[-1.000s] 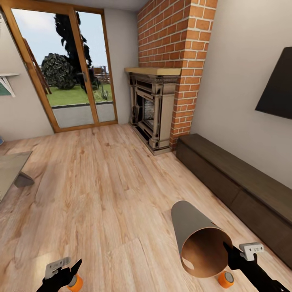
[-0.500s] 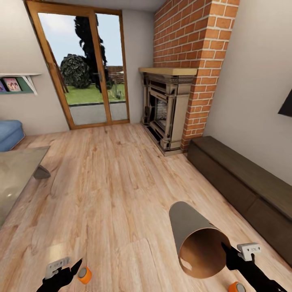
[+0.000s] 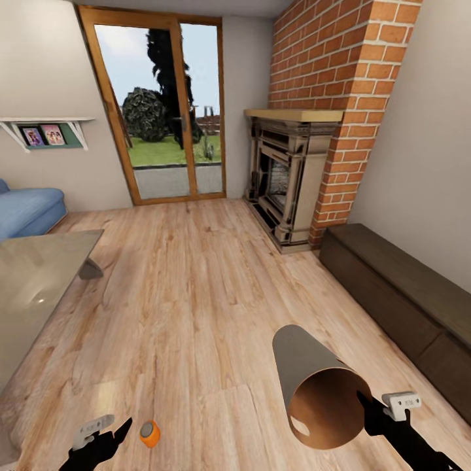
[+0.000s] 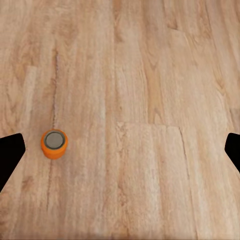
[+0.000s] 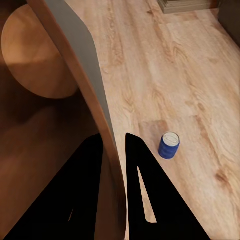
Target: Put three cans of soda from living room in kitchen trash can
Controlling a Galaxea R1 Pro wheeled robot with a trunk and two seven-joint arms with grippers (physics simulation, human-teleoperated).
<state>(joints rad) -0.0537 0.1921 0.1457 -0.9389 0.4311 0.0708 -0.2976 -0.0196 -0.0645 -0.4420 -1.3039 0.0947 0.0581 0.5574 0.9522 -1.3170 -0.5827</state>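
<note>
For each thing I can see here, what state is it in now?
Trash can: held tipped on its side, empty, rim pinched by the right hand.
Orange soda can: upright on the wood floor, free.
Blue can: upright on the floor.
Left hand: open, empty, above the floor beside the orange can.

Wood-plank floor (image 3: 196, 294) with upright orange soda can (image 3: 149, 433), blue can (image 5: 169, 145).

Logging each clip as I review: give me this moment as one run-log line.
room: living room | right gripper: shut on trash can rim, bin tipped | left gripper: open, empty | orange soda can: upright on floor | blue can: on floor
</note>
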